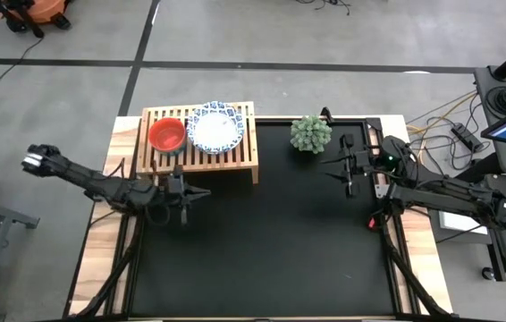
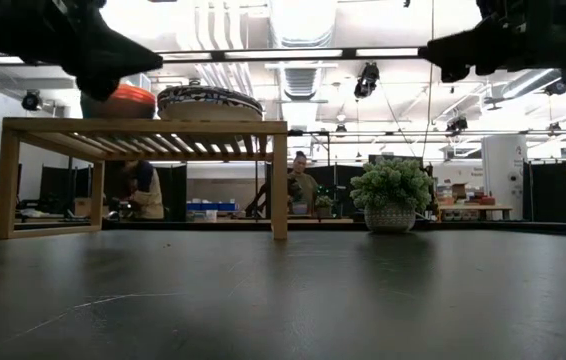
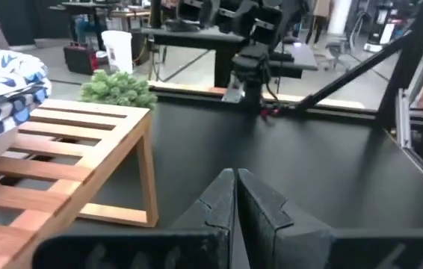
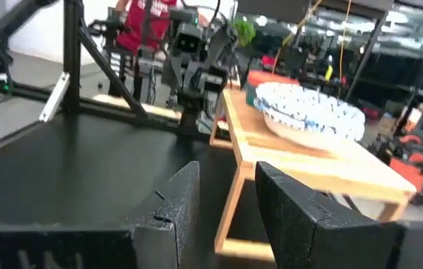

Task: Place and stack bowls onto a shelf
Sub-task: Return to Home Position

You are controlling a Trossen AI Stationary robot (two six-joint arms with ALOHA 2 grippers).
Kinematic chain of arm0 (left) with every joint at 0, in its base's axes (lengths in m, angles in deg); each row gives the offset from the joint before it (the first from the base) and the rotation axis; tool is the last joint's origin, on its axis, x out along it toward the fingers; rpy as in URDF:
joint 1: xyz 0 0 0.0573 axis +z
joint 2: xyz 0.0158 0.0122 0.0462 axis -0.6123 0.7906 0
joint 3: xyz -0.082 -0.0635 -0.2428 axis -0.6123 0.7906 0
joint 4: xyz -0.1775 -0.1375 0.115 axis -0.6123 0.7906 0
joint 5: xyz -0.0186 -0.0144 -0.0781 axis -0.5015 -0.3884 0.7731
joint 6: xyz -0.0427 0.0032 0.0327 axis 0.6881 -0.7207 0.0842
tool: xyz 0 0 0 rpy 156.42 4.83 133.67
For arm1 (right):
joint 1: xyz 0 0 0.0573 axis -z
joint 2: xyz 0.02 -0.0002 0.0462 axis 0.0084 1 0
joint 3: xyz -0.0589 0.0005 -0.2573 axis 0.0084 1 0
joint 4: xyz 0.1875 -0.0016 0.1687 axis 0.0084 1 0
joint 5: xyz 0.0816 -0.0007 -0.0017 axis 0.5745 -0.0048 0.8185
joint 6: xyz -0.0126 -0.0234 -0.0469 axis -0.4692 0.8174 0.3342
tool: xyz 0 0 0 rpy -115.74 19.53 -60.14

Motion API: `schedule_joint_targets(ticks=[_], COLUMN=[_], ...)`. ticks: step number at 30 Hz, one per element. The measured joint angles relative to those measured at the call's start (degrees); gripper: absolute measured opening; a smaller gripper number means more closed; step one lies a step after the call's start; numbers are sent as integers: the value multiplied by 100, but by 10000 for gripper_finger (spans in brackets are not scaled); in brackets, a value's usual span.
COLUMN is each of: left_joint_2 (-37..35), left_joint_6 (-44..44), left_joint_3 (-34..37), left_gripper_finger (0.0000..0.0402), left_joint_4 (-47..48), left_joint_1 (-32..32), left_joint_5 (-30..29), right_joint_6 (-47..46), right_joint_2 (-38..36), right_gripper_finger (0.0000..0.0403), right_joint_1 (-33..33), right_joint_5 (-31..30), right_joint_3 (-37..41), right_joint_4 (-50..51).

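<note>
Over on the far left of the counter (image 1: 96, 259), the shelf (image 1: 201, 152) has the red bowl (image 1: 167, 134) on its left half and the white bowls (image 1: 216, 128) with blue patterned rims nested just to the right of it. Both sit fully on the pale wood slats, rims close together. From my left wrist I can see the white ones are layered.

My left end effector (image 1: 201, 192) hangs just near of the shelf's front edge, fingers clenched together on nothing. My right end effector (image 1: 333, 167) is over by the mat's right edge, near the fuzzy little potted plant (image 1: 310, 133), fingers parted and empty.

Loads of room otherwise: the black mat (image 1: 262, 250) is flat, matte and bare across the middle and the whole near side. Square wooden legs mark the shelf's corners.
</note>
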Motion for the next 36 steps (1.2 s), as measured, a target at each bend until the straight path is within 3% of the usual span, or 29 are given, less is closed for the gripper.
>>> schedule_joint_targets(ticks=[5, 19, 21, 28, 36], left_joint_2=[-275, -1829, -2059, -2668, -3065], left_joint_6=[-35, 291, 302, 880, 1154], left_joint_3=[0, 0, 0, 330, 1266], left_gripper_finger=[0, 0, 0, 0, 0], left_joint_4=[281, 1996, 2018, 1843, 1425], left_joint_1=[654, 815, 816, 793, 773], left_joint_5=[1075, 1228, 1471, 3174, 3350], right_joint_6=[90, 24, -33, -253, -365], right_joint_2=[-14, -46, -46, -46, -46], right_gripper_finger=[123, 123, 123, 123, 123], right_joint_1=[156, 258, 258, 258, 258], right_joint_5=[32, 466, 466, 678, 747], right_joint_3=[2, 53, 61, 63, 63], right_joint_4=[329, 615, 643, 739, 739])
